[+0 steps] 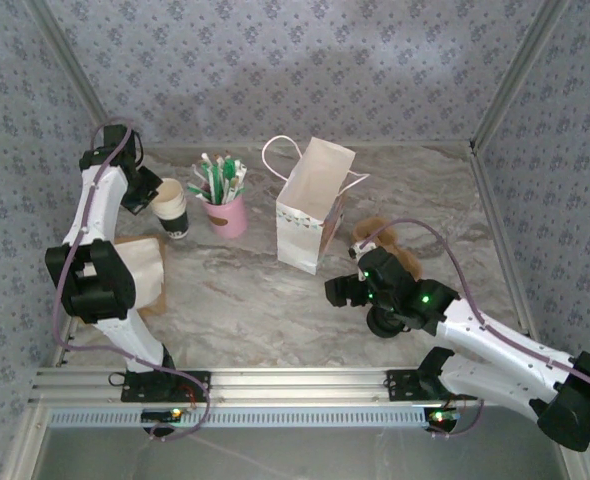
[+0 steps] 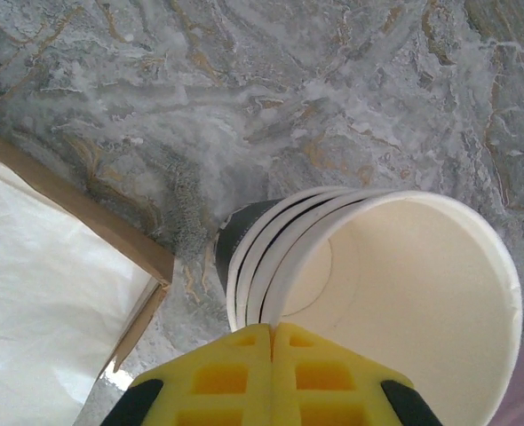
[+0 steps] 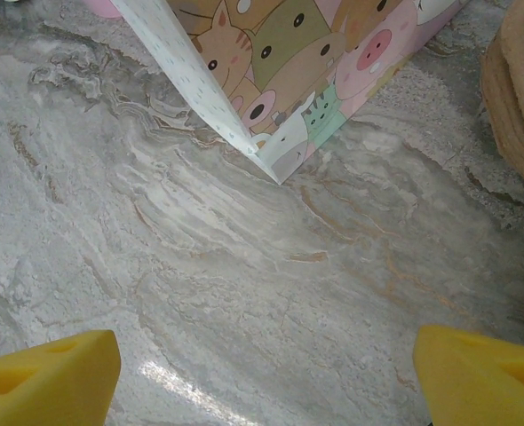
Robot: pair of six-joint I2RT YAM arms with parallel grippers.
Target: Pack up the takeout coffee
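We find the left gripper (image 2: 271,330) pressed together at the rim of 4 nested lidless cups (image 2: 395,293), which lean mouth-first toward it; the right gripper (image 3: 268,355) is spread and empty.

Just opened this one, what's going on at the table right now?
The left gripper is closed on the rim of a stack of lidless paper cups, which leans at the back left of the table. The right gripper hangs open low over the tabletop, just in front of the upright paper bag.
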